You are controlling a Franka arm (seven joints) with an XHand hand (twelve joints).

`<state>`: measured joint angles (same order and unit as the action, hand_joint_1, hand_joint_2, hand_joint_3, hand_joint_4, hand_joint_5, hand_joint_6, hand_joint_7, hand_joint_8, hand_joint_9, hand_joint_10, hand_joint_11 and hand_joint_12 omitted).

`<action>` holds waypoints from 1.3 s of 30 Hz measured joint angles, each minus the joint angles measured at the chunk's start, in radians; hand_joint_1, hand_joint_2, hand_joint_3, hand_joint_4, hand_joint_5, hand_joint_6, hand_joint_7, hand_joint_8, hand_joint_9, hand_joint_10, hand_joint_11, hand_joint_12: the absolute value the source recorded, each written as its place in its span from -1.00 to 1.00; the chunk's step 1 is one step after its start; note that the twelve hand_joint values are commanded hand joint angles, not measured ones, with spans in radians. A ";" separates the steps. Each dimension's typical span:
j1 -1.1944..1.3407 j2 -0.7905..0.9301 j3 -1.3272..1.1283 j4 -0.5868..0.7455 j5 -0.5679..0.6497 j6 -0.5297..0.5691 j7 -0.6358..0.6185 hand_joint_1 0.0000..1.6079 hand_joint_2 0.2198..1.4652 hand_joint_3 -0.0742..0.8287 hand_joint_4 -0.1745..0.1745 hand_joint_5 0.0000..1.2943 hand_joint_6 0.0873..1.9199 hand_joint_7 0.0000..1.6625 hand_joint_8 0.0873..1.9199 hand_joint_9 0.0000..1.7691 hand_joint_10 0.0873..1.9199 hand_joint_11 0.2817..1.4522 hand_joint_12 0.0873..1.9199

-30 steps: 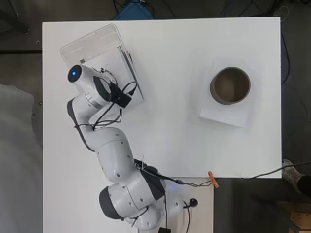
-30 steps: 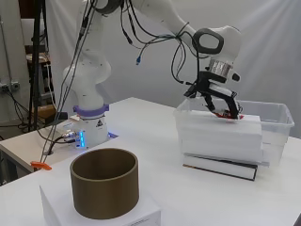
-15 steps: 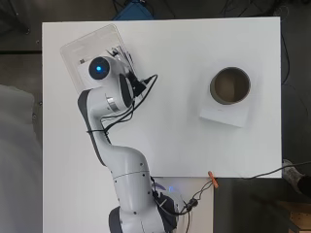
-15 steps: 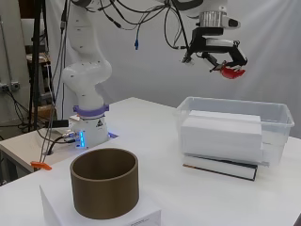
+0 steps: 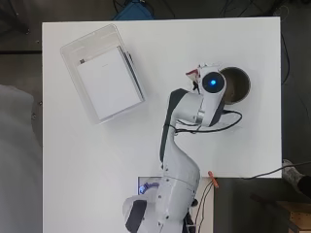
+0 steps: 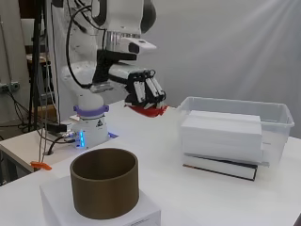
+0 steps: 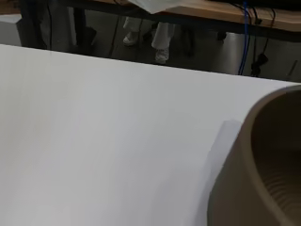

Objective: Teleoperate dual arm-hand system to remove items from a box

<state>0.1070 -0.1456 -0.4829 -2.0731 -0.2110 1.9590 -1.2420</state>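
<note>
The red item (image 6: 146,110) I am carrying sits under the curled fingers (image 6: 149,90) of my hand (image 6: 143,89), pinched against them and held in the air well above the table (image 6: 160,155); I cannot tell what it is beyond a thin red piece with a pale edge, which from overhead (image 5: 193,74) peeks out just beside the arm's wrist. From above, my hand is just beside the rim of the brown cylindrical container (image 5: 238,85), on the side facing the clear plastic box (image 5: 87,48), and the arm covers part of the container's mouth. In the side view the brown container (image 6: 104,188) stands upright on a flat white block (image 6: 101,209) close to the camera, and my hand hangs higher and farther back than it. The wrist camera shows the container's curved brown wall (image 7: 263,179) very close, with the corner of its white block (image 7: 223,141) and bare white tabletop (image 7: 103,141) beside it. The clear box (image 6: 277,117) is well apart from my hand, near the far corner of the table, and it holds a stack of white blocks (image 6: 221,136) lying on top of a dark-covered book (image 6: 221,167).
</note>
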 joint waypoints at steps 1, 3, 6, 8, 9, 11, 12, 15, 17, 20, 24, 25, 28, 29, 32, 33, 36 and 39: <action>-0.010 0.034 -0.014 0.012 0.002 0.010 -0.001 0.24 0.48 -0.84 1.00 0.44 0.06 0.26 1.00 0.51 1.00 0.41 1.00; -0.023 0.103 -0.056 0.035 -0.011 0.012 0.011 0.25 0.47 -0.84 1.00 0.44 0.05 0.30 1.00 0.54 1.00 0.44 1.00; -0.022 0.156 -0.136 0.088 -0.064 -0.008 0.059 0.26 0.45 -0.84 1.00 0.49 0.01 0.37 1.00 0.57 1.00 0.47 1.00; -0.053 0.207 -0.151 0.141 -0.046 -0.010 0.045 0.27 0.44 -0.84 1.00 0.51 0.00 0.38 1.00 0.58 1.00 0.48 1.00; -0.077 0.251 -0.144 0.170 -0.013 -0.010 0.027 0.28 0.44 -0.84 0.99 0.52 -0.01 0.39 1.00 0.58 1.00 0.48 1.00; -0.122 0.333 -0.126 0.227 0.054 -0.012 0.004 0.30 0.42 -0.84 0.95 0.55 -0.04 0.40 1.00 0.58 1.00 0.50 0.99; -0.153 0.377 -0.123 0.261 0.095 -0.013 -0.008 0.30 0.42 -0.84 0.88 0.56 -0.04 0.41 1.00 0.58 1.00 0.51 0.99; -0.197 0.425 -0.123 0.293 0.145 -0.017 -0.042 0.32 0.42 -0.83 0.63 0.55 -0.01 0.40 1.00 0.57 1.00 0.53 0.98; -0.201 0.421 -0.119 0.269 0.146 -0.018 -0.080 0.33 0.43 -0.83 0.55 0.54 0.01 0.39 1.00 0.56 1.00 0.53 0.98; -0.206 0.421 -0.105 0.242 0.148 -0.025 -0.073 -0.01 0.20 -0.97 0.56 -0.06 -0.36 -0.12 0.26 0.01 0.34 0.04 0.29; -0.232 0.489 -0.057 0.337 0.134 -0.080 -0.068 -0.62 -0.37 -0.88 0.34 -0.94 -1.00 -0.94 -1.00 -0.82 -0.92 -0.69 -0.99; -0.235 0.516 -0.048 0.378 0.126 -0.108 -0.065 -0.67 -0.40 -0.86 0.32 -0.97 -1.00 -0.98 -1.00 -0.85 -0.97 -0.72 -1.00; -0.235 0.562 -0.035 0.483 0.108 -0.142 -0.059 -0.74 -0.41 -0.84 0.28 -1.00 -1.00 -1.00 -1.00 -0.89 -1.00 -0.74 -1.00; -0.236 0.556 -0.027 0.503 0.102 -0.131 -0.057 -0.78 -0.39 -0.83 0.26 -1.00 -1.00 -1.00 -1.00 -0.89 -1.00 -0.75 -1.00; -0.239 0.492 0.001 0.454 0.086 -0.091 -0.057 -0.92 -0.29 -0.82 0.21 -1.00 -1.00 -0.93 -1.00 -0.81 -1.00 -0.79 -1.00; -0.240 0.454 0.017 0.407 0.076 -0.069 -0.060 -0.95 -0.25 -0.81 0.19 -1.00 -1.00 -0.90 -1.00 -0.78 -1.00 -0.80 -1.00; -0.225 0.330 0.055 0.256 0.033 -0.032 -0.050 -0.99 -0.20 -0.81 0.11 -1.00 -1.00 -0.87 -1.00 -0.76 -1.00 -0.82 -1.00; -0.167 0.217 0.056 0.170 0.002 -0.024 -0.044 -1.00 -0.20 -0.82 0.04 -0.99 -1.00 -0.87 -1.00 -0.76 -1.00 -0.83 -1.00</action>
<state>-0.0603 0.0713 -0.4272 -1.9035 -0.2089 1.9354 -1.2859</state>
